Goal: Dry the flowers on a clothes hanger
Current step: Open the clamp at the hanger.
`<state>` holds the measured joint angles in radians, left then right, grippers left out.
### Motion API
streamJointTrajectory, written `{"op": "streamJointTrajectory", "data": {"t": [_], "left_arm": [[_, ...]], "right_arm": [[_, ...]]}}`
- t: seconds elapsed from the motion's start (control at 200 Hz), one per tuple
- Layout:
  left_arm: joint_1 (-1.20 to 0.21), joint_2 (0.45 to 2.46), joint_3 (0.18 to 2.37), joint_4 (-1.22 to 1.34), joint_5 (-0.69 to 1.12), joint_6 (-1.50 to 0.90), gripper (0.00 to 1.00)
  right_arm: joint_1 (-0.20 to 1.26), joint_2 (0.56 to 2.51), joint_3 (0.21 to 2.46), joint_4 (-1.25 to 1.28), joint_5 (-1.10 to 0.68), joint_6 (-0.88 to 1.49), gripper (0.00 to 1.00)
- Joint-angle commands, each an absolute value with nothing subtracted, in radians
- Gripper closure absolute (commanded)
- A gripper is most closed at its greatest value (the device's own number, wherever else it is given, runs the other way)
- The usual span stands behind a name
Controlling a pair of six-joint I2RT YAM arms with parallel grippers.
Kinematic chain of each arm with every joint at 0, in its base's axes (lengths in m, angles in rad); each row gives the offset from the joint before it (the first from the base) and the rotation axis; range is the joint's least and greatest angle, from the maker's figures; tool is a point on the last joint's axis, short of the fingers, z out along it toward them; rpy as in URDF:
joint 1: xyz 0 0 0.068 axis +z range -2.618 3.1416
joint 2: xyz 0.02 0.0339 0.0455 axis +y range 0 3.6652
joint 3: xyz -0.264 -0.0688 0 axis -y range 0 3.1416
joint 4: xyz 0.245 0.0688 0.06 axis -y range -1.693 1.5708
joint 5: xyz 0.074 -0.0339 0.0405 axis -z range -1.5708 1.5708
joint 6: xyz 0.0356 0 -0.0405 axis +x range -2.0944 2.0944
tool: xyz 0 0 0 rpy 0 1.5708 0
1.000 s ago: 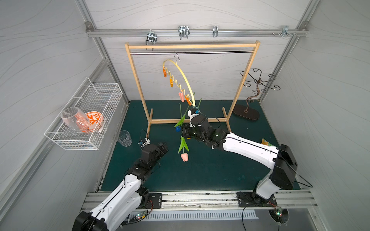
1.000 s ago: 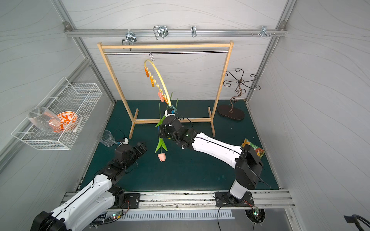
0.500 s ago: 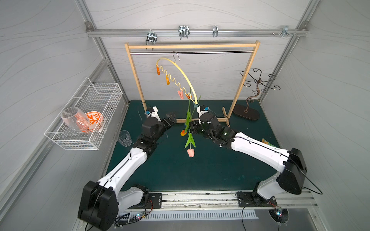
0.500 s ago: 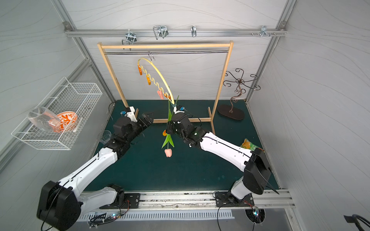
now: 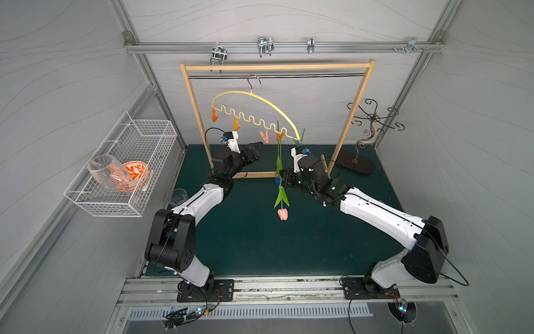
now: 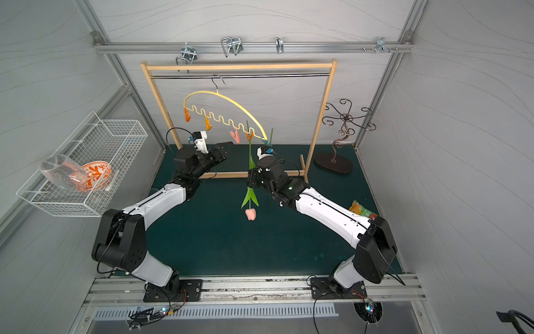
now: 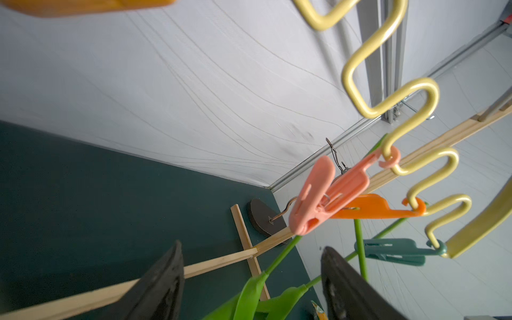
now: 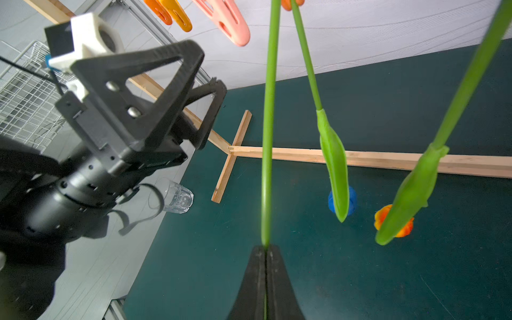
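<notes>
- Left gripper (image 7: 252,246): spread wide, empty, aimed up at pink clothespin (image 7: 318,199) on clothes hanger (image 5: 231,93). Not touching it. Likely there to squeeze pin open.
- Pink clothespin: shut, nothing clipped in it.
- Pink tulip (image 5: 282,214): head-down above tabletop (image 5: 245,245), stem rising close by that pin, placed for clipping.
- Right gripper (image 8: 266,249): pressed together, pinching pink tulip's stem mid-length to steady it.
- Further right: blue tulip (image 8: 352,199) hangs from orange clothespin (image 7: 368,206). Orange tulip (image 8: 380,215) apparently hangs from teal clothespin (image 7: 393,250).
- Two flowers hung, third pending.

The left tool (image 7: 250,248), jaws apart, points at the pink clothespin (image 7: 318,199) hooked on the wavy bar of the clothes hanger (image 7: 410,91).
</notes>
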<state>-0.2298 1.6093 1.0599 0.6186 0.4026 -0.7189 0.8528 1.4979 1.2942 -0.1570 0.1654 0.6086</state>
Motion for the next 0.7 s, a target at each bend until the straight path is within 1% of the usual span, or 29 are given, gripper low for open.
{"op": "streamJointTrajectory", "data": {"t": [0.0, 0.145, 0.28, 0.485, 0.695], "left_arm": [[-0.231, 1.638, 1.110, 0.837, 0.431, -0.625, 0.27], [-0.259, 1.615, 1.115, 0.794, 0.326, -0.480, 0.30], [-0.299, 1.596, 1.118, 0.762, 0.258, -0.361, 0.30], [-0.311, 1.592, 1.133, 0.748, 0.217, -0.312, 0.30], [-0.310, 1.605, 1.174, 0.720, 0.213, -0.293, 0.33]], "right_arm": [[0.828, 1.486, 1.331, -0.169, 0.126, 0.571, 1.00], [0.818, 1.494, 1.335, -0.168, 0.100, 0.569, 1.00], [0.816, 1.513, 1.347, -0.173, 0.086, 0.564, 1.00], [0.816, 1.531, 1.347, -0.163, 0.056, 0.587, 1.00], [0.818, 1.540, 1.335, -0.156, 0.045, 0.600, 1.00]]}}
